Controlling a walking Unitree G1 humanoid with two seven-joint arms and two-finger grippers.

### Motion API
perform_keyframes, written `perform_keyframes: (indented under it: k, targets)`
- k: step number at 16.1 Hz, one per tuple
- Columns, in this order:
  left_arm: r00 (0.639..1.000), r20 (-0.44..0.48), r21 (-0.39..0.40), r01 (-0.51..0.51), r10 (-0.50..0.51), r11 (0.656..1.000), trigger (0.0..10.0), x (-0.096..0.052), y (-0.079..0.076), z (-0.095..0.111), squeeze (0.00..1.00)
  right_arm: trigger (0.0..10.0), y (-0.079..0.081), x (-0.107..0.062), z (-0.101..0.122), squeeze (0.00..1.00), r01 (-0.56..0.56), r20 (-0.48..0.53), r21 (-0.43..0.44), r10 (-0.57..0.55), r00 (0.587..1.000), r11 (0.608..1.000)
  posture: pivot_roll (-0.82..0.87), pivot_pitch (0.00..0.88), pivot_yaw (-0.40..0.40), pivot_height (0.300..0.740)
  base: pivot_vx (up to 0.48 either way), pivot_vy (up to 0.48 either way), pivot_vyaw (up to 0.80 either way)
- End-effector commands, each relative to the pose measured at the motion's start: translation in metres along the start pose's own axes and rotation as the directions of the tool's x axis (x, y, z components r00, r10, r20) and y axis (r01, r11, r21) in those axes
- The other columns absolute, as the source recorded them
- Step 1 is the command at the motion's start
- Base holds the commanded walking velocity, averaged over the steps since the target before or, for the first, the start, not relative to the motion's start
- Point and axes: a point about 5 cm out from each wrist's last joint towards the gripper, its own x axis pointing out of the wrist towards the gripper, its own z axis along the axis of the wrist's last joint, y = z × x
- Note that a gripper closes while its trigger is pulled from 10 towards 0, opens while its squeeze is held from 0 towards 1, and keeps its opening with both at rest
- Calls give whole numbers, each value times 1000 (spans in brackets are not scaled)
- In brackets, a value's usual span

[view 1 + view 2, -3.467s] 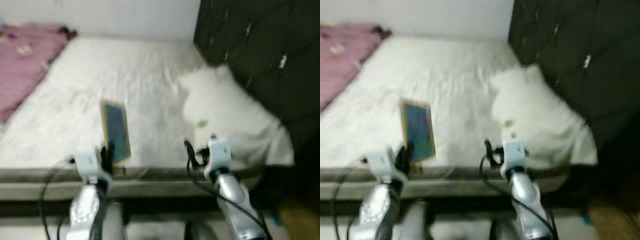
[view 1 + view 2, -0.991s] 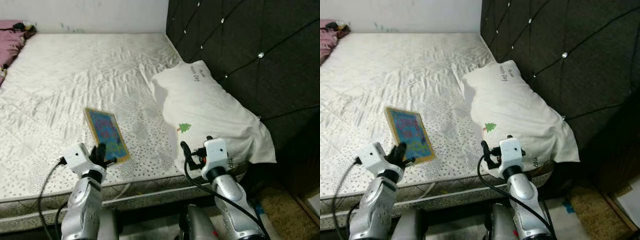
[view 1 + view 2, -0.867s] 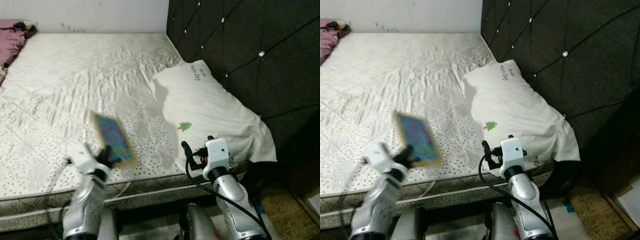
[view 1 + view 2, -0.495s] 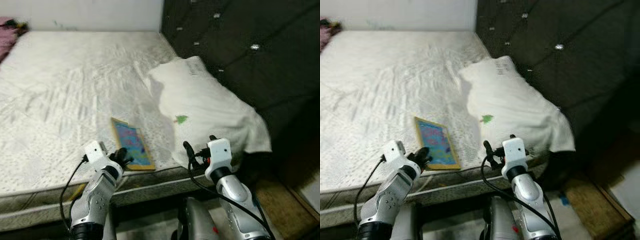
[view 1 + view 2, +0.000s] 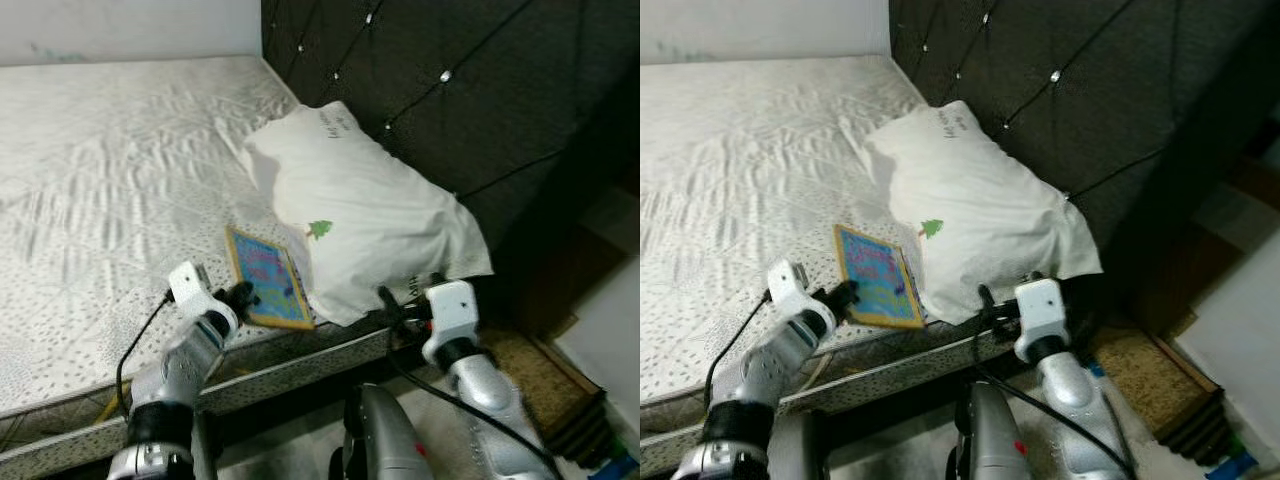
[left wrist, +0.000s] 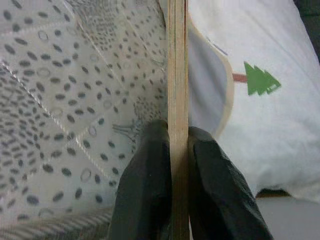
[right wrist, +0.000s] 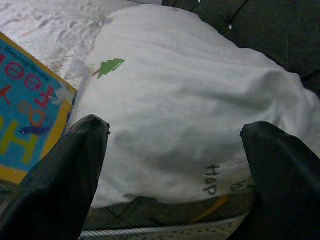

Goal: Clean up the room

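Note:
A thin picture book [image 5: 265, 276] with a blue cover and yellow border is held over the near edge of the mattress [image 5: 100, 180], its far edge against the white pillow [image 5: 350, 215]. My left gripper [image 5: 240, 296] is shut on the book's near edge; the left wrist view shows the book [image 6: 177, 100] edge-on between the two black fingers [image 6: 145, 195]. My right gripper [image 5: 400, 302] stands open just below the pillow's near end, off the bed's edge. In the right wrist view the pillow [image 7: 190, 110] lies between the spread fingers [image 7: 70, 170], with the book [image 7: 25, 130] beside it.
A dark tufted headboard [image 5: 430, 90] rises behind the pillow. To the right, a brown mat [image 5: 540, 370] lies on the floor beside a white surface [image 5: 610, 330]. The bed frame's edge [image 5: 290, 365] runs in front of me.
The camera has swung to the right along the bed. My left gripper has carried the book rightward until it rests against the pillow. The right gripper stays open.

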Motion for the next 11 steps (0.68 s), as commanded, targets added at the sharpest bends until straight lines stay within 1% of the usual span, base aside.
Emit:
perform_keyframes:
  k: [1,2,4,6,7,8,10,11]
  targets:
    - [1000,12,8,17,-17,1000,10000,3,0,5,0,10000,-8,-5,3,0,11,3,-14,-11,1000,1000,-112,73,-104,571,0,0,0]
    - [999,51,9,-5,5,1000,10000,4,4,12,0,10000,-15,-12,2,0,13,-8,-34,-13,1000,999,-122,75,-109,571,0,0,0]
    - [998,56,2,1,-1,1000,10000,6,5,15,0,10000,-19,-15,1,0,19,-17,-43,-20,1000,999,-124,74,-112,571,0,0,0]
    - [1000,27,-27,6,-5,1000,10000,8,10,9,0,10000,-18,-15,3,0,16,-20,-45,-17,1000,999,-128,76,-112,571,0,0,0]
    - [1000,9,-70,23,-22,997,10000,9,11,5,0,10000,-17,-15,3,0,15,-19,-44,-16,1000,999,-127,76,-117,571,0,0,0]
    - [999,-32,-109,10,-14,994,10000,11,18,-3,0,10000,-16,-14,5,0,10,-18,-42,-11,1000,999,-132,77,-117,571,0,0,0]
    - [998,-44,-130,28,-34,991,10000,13,18,-1,0,10000,-18,-17,7,0,0,-17,-42,-1,1000,999,-136,78,-118,571,0,0,0]
    - [998,-55,-128,20,-27,992,10000,15,20,2,0,10000,-20,-20,9,0,-20,-17,-30,20,1000,999,-140,77,-118,571,0,0,0]
